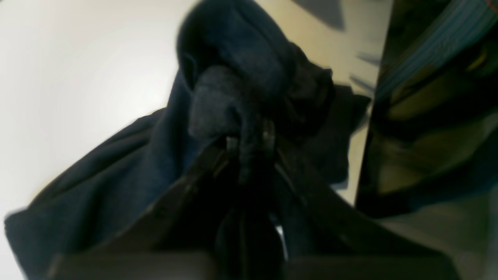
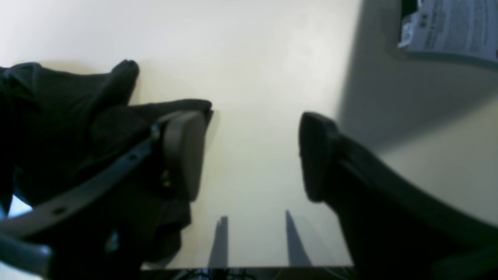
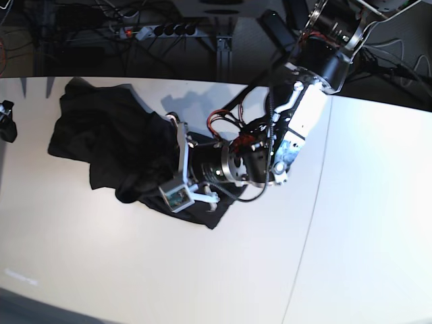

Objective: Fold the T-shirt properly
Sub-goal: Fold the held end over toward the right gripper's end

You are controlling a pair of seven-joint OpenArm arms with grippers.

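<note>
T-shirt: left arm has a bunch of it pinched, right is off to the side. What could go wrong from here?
1. The left gripper is shut on a thick wad of the T-shirt, not one edge; pulling likely drags several layers and leaves it crumpled.
2. The right gripper is open over bare table with cloth only beside one finger, so nothing anchors the shirt and the whole heap may slide.
3. The shirt lies near the table's far edge and could slip off.

The left tool (image 1: 249,144) is blurred in the left wrist view, its tips buried in dark T-shirt (image 1: 128,171) folds. In the base view, the right tool (image 3: 5,120) is cut off at the left edge, state unreadable there.
</note>
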